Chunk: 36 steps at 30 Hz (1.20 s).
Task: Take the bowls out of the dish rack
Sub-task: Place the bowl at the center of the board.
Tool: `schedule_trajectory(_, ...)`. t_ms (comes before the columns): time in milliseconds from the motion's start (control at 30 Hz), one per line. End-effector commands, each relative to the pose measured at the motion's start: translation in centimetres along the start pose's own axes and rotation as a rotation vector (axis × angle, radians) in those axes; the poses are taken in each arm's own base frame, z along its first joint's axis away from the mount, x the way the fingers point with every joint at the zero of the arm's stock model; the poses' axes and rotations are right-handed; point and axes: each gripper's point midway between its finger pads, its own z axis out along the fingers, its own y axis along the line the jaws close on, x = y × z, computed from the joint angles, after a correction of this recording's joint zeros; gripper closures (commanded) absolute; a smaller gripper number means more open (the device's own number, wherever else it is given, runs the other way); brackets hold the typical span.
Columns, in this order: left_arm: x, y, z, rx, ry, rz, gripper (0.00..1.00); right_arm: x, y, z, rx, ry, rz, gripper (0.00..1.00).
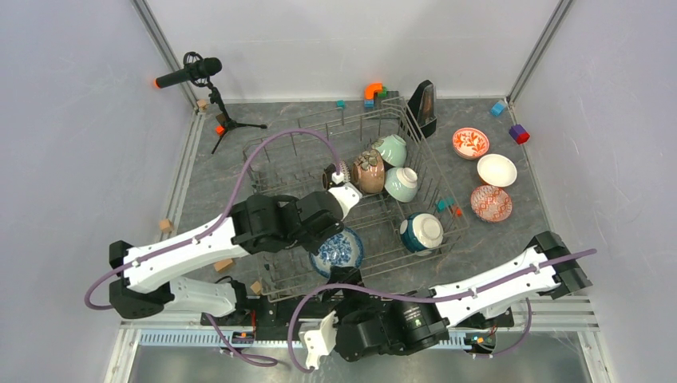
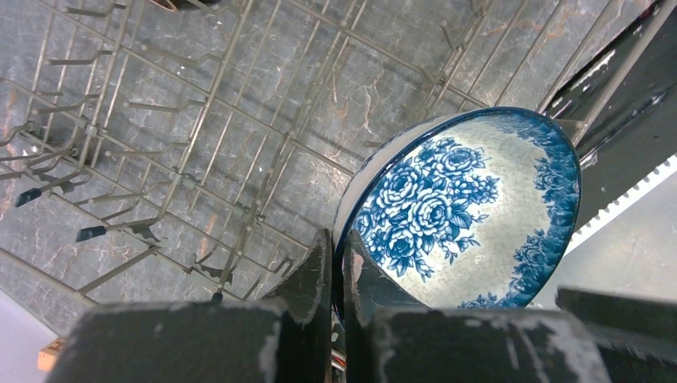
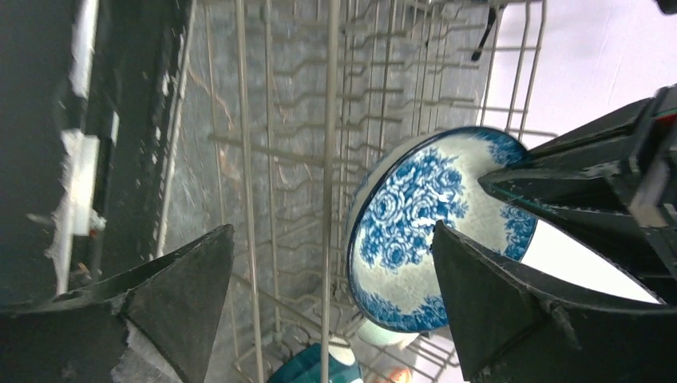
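Between left fingers (image 2: 315,275), bowl (image 2: 471,207) rim

Was a lab test cell: I saw white panel walls (image 1: 335,40), aluminium corner posts (image 1: 162,44), tripod mic (image 1: 189,74) far left.

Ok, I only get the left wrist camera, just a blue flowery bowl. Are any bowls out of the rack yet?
Observer: Yes, three sit on the table right of the dish rack: a red-floral bowl, a plain white bowl and a red-lattice bowl.
Operator: What's the other gripper doing?
Observer: The right gripper is open, at the rack's near side, facing the blue-white bowl.
Operator: How many are inside now?
Observer: Besides yours, at least four, including a teal bowl.
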Motion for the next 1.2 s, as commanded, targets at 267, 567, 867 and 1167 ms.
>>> schedule_trajectory(267, -4.1, 8.4, -3.3, -0.199, -0.297, -0.372, 0.98, -8.2, -5.2, -5.2, 0.031, -0.390, 0.503, 0.02)
schedule_trajectory(567, -2.3, 18.0, -8.4, -0.518, -0.480, -0.677, 0.98, -5.4, -10.3, -7.1, 0.325, -0.540, 0.776, 0.02)
schedule_trajectory(867, 1.1, 25.4, -10.3, -0.805, -0.509, -0.908, 0.98, -1.0, -10.0, -2.9, 0.432, -0.374, 0.961, 0.02)
schedule_trajectory(1167, 4.8, 32.0, -9.3, -0.924, -0.596, -1.339, 0.98, 0.5, -7.7, -1.7, 0.403, -0.408, 1.057, 0.02)
